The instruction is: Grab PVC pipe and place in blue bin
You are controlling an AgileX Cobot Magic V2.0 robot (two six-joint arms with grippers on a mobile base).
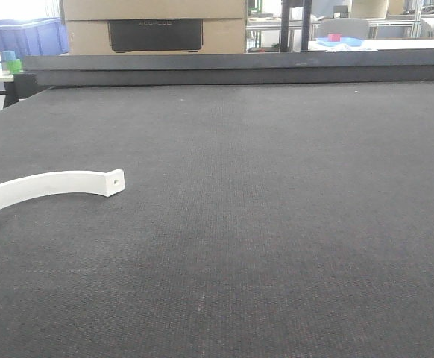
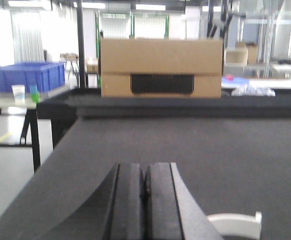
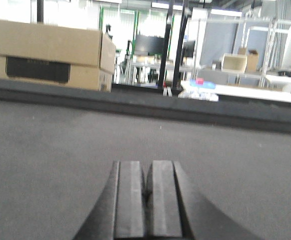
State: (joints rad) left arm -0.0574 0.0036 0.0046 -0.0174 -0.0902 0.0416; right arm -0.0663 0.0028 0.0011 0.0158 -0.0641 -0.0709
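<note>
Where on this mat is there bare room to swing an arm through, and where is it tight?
The mat is bare from the PVC pipe rightward, and back to the raised ledge. Ahead of the right gripper it is bare too. Tight only near-left: the pipe lies there, its end just right of the left gripper.

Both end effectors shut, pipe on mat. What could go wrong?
The curved white PVC pipe lies low on the dark mat; the shut left end effector might push it rather than grasp it.
The blue plastic bin sits far off the mat: a long carry could drop the pipe.
</note>
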